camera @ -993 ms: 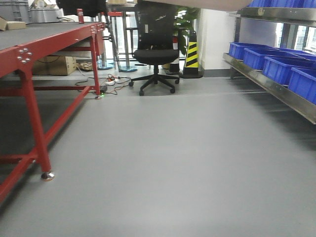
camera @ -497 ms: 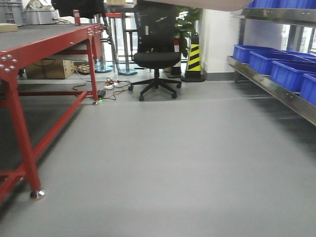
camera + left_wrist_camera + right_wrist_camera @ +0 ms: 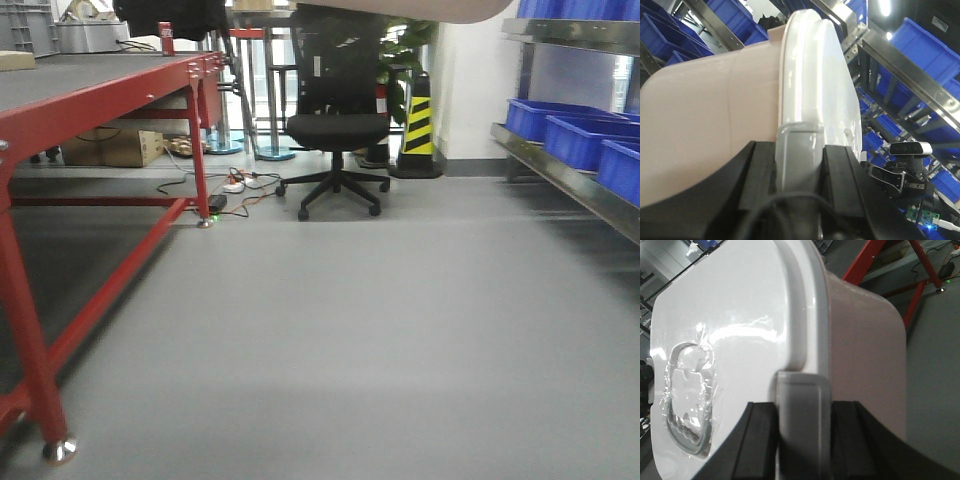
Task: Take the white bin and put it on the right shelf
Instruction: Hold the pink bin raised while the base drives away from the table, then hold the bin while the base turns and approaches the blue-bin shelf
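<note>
I hold the white bin (image 3: 715, 115) between both arms, off the floor. It is a pale beige-pink tub with a white lid (image 3: 735, 315). My left gripper (image 3: 799, 165) is shut on a grey clip at the bin's lid edge. My right gripper (image 3: 802, 425) is shut on the matching clip at the other end. In the front view only the bin's underside (image 3: 420, 8) shows along the top edge. The right shelf (image 3: 570, 175) with its shiny steel rail runs along the right side of the front view. My right arm's camera and gripper show beyond the lid in the left wrist view (image 3: 902, 170).
Blue crates (image 3: 585, 135) sit on the right rack. A red-framed table (image 3: 90, 100) stands on the left. A black office chair (image 3: 335, 130), a yellow-black cone (image 3: 417, 125) and floor cables (image 3: 235, 190) lie ahead. Grey floor (image 3: 350, 330) stretches between them.
The view has swung left: the red table leg has moved down-left, the chair and cone have shifted right, and the right rack has slid toward the right edge. Both grippers keep hold of the bin.
</note>
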Robot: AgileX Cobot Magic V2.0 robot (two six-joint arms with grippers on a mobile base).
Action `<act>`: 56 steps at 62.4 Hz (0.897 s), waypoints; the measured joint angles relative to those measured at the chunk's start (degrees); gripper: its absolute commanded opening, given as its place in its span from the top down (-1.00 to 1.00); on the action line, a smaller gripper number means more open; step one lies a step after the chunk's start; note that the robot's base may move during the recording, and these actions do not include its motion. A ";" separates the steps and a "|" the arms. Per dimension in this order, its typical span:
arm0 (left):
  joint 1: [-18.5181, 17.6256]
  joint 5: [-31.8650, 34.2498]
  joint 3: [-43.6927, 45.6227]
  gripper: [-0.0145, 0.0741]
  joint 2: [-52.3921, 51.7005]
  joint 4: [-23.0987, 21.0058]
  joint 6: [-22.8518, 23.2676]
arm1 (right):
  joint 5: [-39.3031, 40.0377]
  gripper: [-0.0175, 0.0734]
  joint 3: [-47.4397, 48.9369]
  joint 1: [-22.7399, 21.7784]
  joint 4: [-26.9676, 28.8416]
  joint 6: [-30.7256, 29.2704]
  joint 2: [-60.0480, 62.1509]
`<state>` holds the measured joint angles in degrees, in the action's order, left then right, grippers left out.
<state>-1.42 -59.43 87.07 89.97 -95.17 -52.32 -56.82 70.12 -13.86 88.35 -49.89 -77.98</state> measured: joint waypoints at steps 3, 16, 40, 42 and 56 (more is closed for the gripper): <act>0.00 0.00 0.00 0.96 0.00 0.00 0.00 | 0.00 0.50 0.00 0.00 0.00 0.00 0.00; 0.00 0.00 0.00 0.96 0.00 0.00 0.00 | 0.15 0.50 0.00 0.00 0.00 0.00 0.00; 0.00 0.00 0.09 0.96 0.00 0.00 0.00 | 0.55 0.50 0.00 0.21 0.00 0.00 0.00; 0.00 0.00 0.09 0.96 0.00 0.00 0.00 | 0.55 0.50 0.00 0.21 0.00 0.00 0.00; 0.00 0.00 0.09 0.96 0.00 0.00 0.00 | 0.59 0.50 0.00 0.21 0.00 0.00 0.00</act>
<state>-1.42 -59.43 87.17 89.97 -95.17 -52.32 -56.24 70.12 -13.65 88.35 -49.89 -77.98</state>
